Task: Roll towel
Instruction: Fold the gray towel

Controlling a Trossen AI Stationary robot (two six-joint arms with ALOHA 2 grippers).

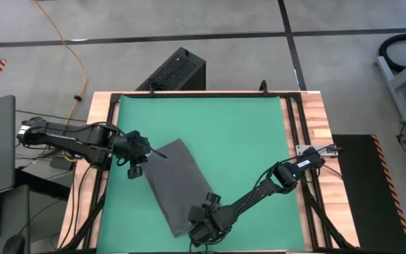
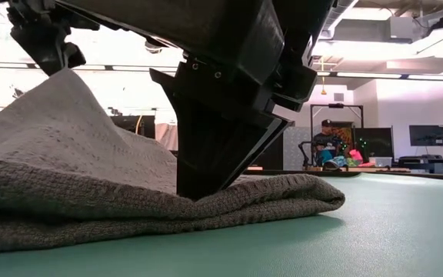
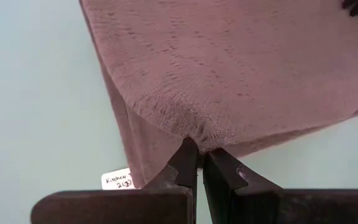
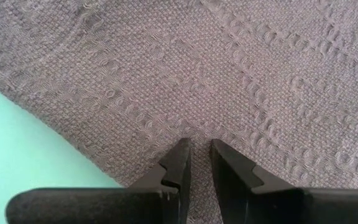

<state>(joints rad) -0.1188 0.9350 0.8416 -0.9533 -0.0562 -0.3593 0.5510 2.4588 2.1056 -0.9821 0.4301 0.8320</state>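
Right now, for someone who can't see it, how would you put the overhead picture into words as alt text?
A dark grey towel lies askew on a green mat, with a dark robot arm at each end. The left gripper pinches its upper corner, jaws shut; the right gripper presses on the lower end, jaws part open.

Left hand (image 1: 149,150) pinched closed, right hand (image 1: 201,227) part open, arms reaching inward

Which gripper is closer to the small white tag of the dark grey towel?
Left. The left gripper pinches the dark grey soft towel beside its small white tag; the right gripper presses on the opposite end.
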